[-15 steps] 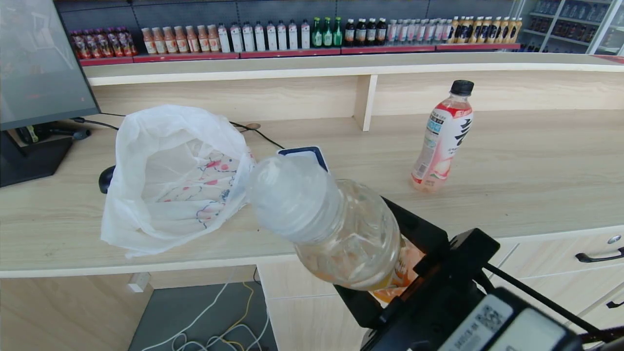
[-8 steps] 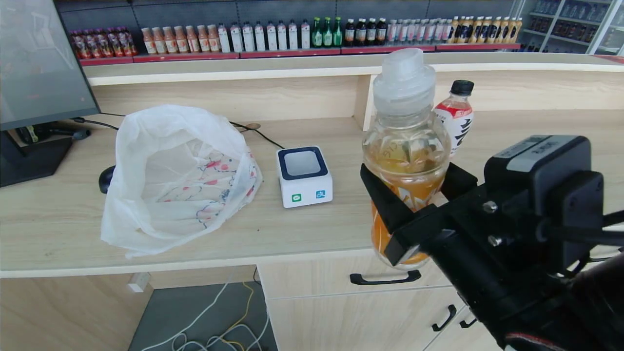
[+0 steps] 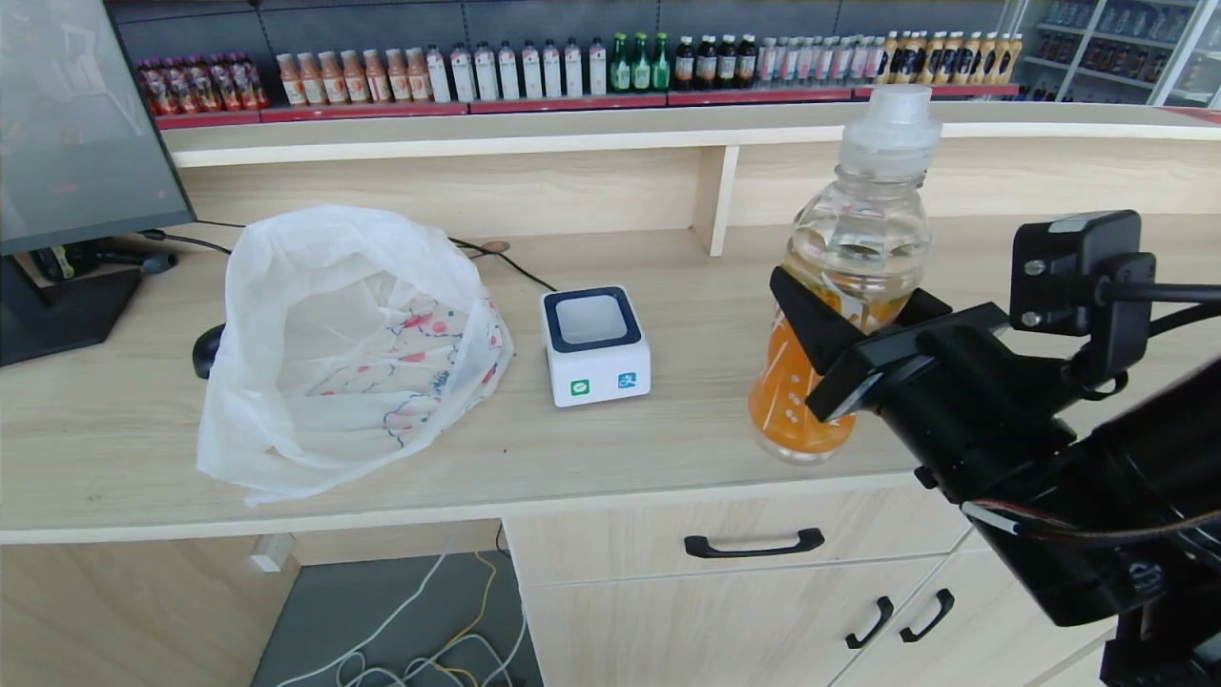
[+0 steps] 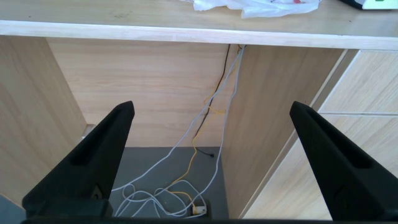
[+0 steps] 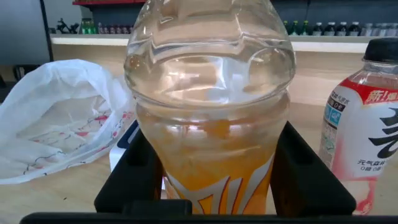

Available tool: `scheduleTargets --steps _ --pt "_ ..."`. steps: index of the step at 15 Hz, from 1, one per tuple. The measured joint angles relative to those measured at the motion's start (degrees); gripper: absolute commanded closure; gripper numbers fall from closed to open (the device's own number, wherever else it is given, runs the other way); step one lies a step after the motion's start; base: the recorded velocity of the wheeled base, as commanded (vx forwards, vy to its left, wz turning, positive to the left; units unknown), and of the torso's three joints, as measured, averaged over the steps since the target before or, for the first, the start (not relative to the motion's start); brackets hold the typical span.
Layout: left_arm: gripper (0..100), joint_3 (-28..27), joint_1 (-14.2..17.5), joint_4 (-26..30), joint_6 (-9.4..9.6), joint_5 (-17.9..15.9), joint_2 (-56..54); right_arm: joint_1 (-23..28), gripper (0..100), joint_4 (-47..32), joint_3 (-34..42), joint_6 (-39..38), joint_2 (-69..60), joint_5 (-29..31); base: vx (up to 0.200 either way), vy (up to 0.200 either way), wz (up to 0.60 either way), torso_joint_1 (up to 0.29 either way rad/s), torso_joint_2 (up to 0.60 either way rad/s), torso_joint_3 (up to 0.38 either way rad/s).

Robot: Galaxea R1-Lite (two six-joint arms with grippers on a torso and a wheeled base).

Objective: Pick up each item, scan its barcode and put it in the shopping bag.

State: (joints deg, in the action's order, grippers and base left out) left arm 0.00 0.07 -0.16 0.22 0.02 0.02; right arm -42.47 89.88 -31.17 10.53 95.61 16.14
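One orange drink bottle [image 3: 858, 258] is held upright in the right gripper [image 3: 854, 305], clamped at mid-body, right of the scanner [image 3: 595, 345]. The shopping bag [image 3: 343, 353] is laid open left of the scanner. The left gripper [image 4: 211, 112] is spread wide, nothing held.

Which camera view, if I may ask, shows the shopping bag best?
Head view: the shopping bag lies whole and open on the counter. Right wrist view shows part beside the bottle; left wrist view catches its edge.
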Motion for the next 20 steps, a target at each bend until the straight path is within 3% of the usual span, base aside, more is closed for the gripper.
scheduleTargets --steps 6,14,20 --pt "0 0.0 0.0 0.0 0.02 0.0 0.0 1.2 100 0.1 0.7 -6.9 -0.3 -6.3 0.000 0.000 0.00 0.000 0.00 0.000" --pt "0 0.0 0.0 0.0 0.10 0.0 0.0 4.4 100 0.0 3.6 -8.0 -3.4 -5.7 0.000 0.000 0.00 0.000 0.00 0.000" --pt "0 0.0 0.0 0.0 0.16 0.0 0.0 6.1 100 0.1 -4.4 -9.4 0.7 -5.7 0.000 0.033 0.00 0.000 0.00 0.001"
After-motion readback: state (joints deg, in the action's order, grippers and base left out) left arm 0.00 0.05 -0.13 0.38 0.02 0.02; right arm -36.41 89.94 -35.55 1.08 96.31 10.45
